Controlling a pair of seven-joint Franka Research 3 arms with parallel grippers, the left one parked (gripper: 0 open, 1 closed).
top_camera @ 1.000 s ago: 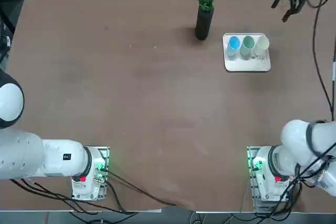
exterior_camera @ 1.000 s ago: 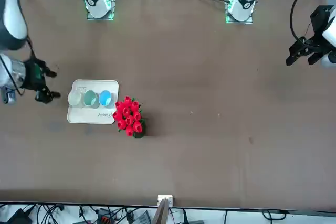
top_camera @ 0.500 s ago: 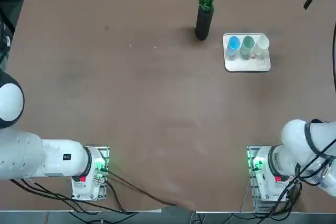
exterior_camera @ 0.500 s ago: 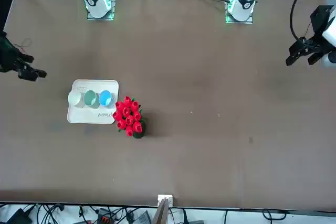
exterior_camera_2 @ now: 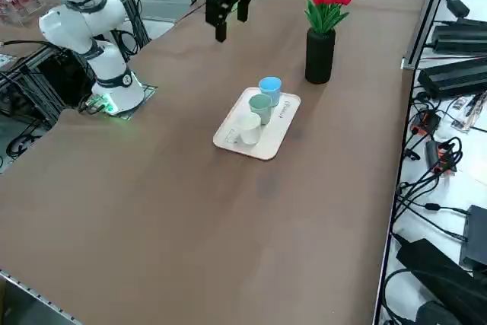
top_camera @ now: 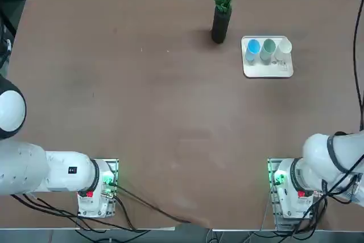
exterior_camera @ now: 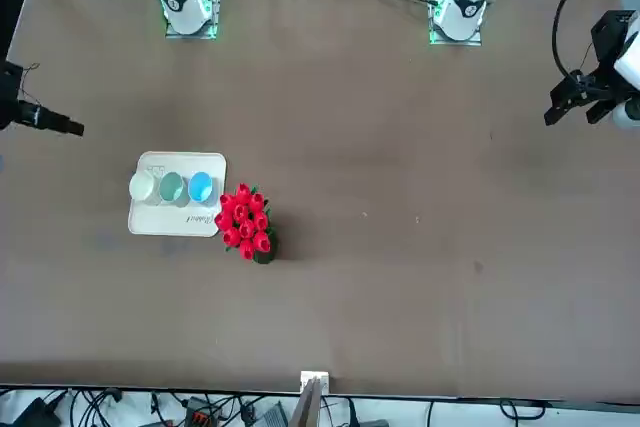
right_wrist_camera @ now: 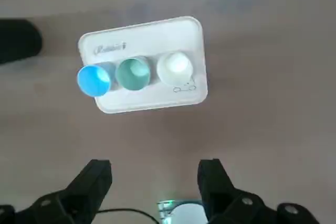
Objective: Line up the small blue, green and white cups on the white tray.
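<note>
Your three cups, blue (top_camera: 253,47), green (top_camera: 268,46) and white (top_camera: 284,46), stand upright in one touching row along the far strip of the tray (top_camera: 267,71) in the upper right of the top view, so the line-up looks done to you, with the tray's near strip left bare. The vase (top_camera: 220,24) stands just left of the tray, while brown table lies open on its other sides. Your right gripper (right_wrist_camera: 155,179) hangs high over the table, well apart from the cups, fingers spread wide and holding nothing.
</note>
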